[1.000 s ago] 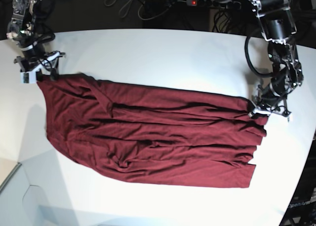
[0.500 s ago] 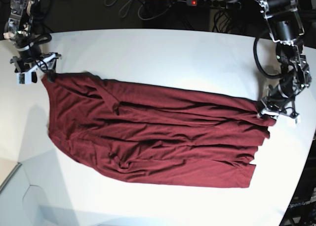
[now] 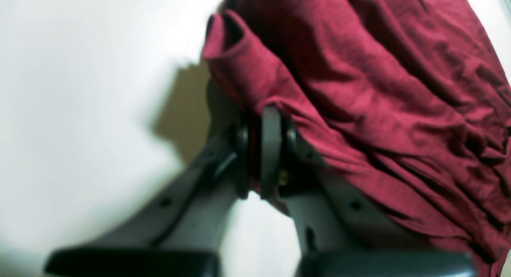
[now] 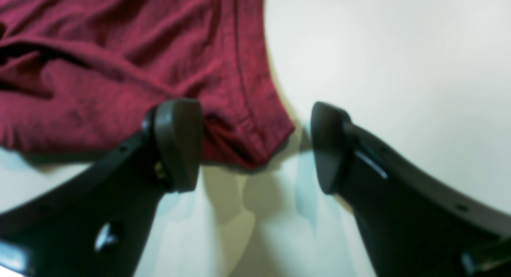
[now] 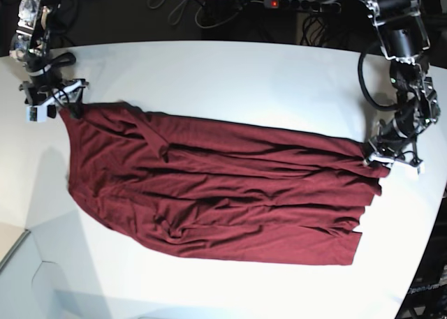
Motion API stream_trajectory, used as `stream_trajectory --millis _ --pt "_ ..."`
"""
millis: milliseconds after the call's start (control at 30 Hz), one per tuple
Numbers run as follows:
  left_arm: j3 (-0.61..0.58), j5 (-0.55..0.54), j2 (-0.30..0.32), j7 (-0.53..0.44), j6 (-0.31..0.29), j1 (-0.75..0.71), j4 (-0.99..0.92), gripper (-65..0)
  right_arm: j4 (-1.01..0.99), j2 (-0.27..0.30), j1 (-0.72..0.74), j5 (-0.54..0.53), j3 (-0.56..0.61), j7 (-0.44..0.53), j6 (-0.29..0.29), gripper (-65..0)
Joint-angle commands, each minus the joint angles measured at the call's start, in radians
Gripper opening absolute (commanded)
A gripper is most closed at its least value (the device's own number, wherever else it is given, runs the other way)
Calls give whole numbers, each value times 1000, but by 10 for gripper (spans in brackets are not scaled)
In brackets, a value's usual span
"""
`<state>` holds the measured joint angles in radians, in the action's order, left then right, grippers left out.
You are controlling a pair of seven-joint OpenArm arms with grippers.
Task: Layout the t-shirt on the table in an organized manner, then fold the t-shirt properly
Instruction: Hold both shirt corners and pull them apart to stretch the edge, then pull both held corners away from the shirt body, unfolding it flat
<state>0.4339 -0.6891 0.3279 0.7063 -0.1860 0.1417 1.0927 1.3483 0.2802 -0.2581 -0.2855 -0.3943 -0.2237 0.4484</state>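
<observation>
While left gripper (image 3: 263, 149) pinches t-shirt (image 5: 216, 190) edge, seemingly

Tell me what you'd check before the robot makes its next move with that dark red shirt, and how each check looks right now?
1. Left gripper pinching cloth: ok, its jaws are shut on an edge of the t-shirt.
2. Right gripper holding cloth: not ok, its jaws stand open with a shirt corner lying between them, ungripped.
3. Shirt flat: not ok, long wrinkles run across it.
4. Shirt fully on the table: ok in the base view.
5. Sleeves and collar laid out: cannot tell, the shape reads as one bunched panel.
6. Free table around the shirt: ok, bare white surface shows on all sides.
</observation>
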Motion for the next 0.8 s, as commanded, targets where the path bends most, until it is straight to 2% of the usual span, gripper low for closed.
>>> stream_trajectory --millis 0,100,200,267,300,400,567,767 --pt "4 -11 18 -12 -4 17 16 -647 3 15 1 -5 -4 10 3 -285" --pt "4 -11 24 -10 -4 16 14 -647 -2 15 -4 -5 -4 10 5 -381" --pt "4 -21 30 -10 -4 -9 28 -647 6 15 -31 -5 -4 13 5 -515" --pt "4 -22 32 -10 -4 -23 53 -647 7 17 -53 -5 -7 17 5 -629" --pt "4 -22 32 -9 -4 -23 66 -647 7 20 -62 -5 -7 11 5 -650" --pt "4 -22 32 -3 -4 -53 100 -647 7 23 -97 -5 -7 19 5 -650" --pt "6 -22 32 72 -4 -95 191 -647 9 43 -135 -5 -9 19 5 -650" --pt "7 -22 61 118 -5 -190 324 -647 86 66 -215 -5 -9 19 5 -650"
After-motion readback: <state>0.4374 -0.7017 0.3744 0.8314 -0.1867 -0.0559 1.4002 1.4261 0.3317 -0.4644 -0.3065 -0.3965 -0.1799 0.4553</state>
